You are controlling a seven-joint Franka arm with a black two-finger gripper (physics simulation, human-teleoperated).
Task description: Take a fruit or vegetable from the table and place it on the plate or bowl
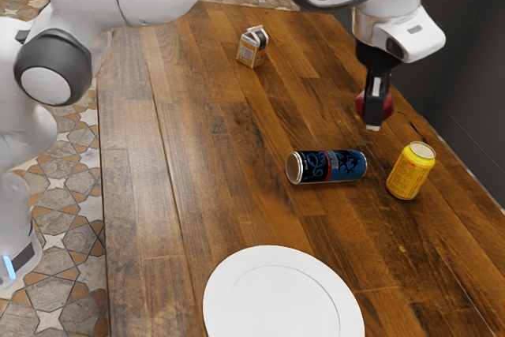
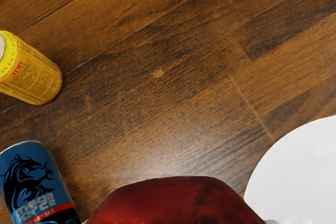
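Note:
A dark red fruit, likely an apple (image 1: 365,104), hangs above the table at the exterior view's right, and my gripper (image 1: 375,108) is shut on it. The same apple (image 2: 178,203) bulges large just under my hand in the wrist view. A white plate (image 1: 282,293) lies at the table's front edge, well in front of and to the left of the held fruit. Part of the plate's rim (image 2: 299,177) appears beside the apple in the wrist view.
A blue can (image 1: 326,166) (image 2: 34,184) lies on its side between the gripper and the plate. A yellow can (image 1: 410,170) (image 2: 26,72) stands to its right. A small carton (image 1: 252,46) stands at the back. The table's right edge runs close to the yellow can.

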